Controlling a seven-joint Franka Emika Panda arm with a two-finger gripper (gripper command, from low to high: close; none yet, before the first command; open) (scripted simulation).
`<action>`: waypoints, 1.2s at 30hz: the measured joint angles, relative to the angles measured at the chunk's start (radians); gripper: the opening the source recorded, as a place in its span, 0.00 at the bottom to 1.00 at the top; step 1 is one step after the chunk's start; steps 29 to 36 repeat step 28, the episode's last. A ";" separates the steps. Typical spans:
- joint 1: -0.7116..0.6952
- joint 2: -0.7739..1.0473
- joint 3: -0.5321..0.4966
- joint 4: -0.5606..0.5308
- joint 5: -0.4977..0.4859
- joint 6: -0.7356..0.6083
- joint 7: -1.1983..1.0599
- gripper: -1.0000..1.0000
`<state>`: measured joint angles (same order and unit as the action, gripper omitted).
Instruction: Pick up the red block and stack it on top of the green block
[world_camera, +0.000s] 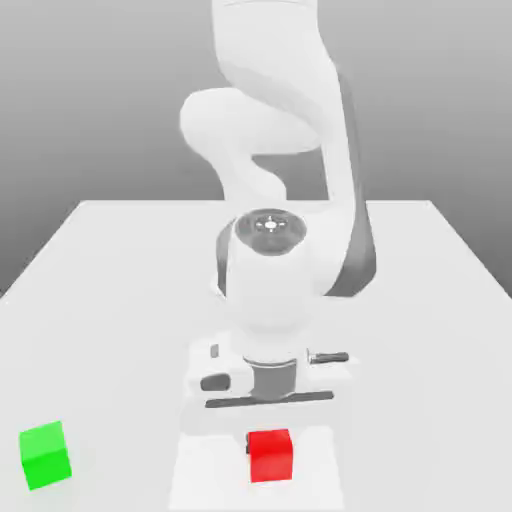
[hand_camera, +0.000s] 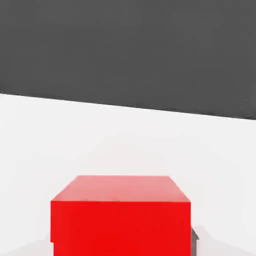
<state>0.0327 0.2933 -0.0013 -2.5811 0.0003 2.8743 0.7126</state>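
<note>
The red block (world_camera: 270, 455) rests on the white table (world_camera: 120, 300) near the front edge, directly under my hand. My gripper (world_camera: 270, 428) has come straight down over it and is shut on the red block, which is still on the table. In the hand view the red block (hand_camera: 120, 217) looms close and centred, with a dark finger (hand_camera: 195, 241) against its side. The green block (world_camera: 45, 455) sits on the table far toward the exterior view's left, at about the same depth as the red one and well apart from it.
The white arm (world_camera: 275, 150) rises over the middle of the table behind the hand. Bare table stretches between the two blocks and toward the exterior view's right.
</note>
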 joint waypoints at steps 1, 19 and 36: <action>0.000 -0.030 0.000 -0.004 0.000 -0.025 0.000 0.00; -0.305 -0.115 -0.204 0.173 0.070 -0.298 -0.382 0.00; -0.369 0.033 -0.188 0.205 0.141 -0.181 -0.473 1.00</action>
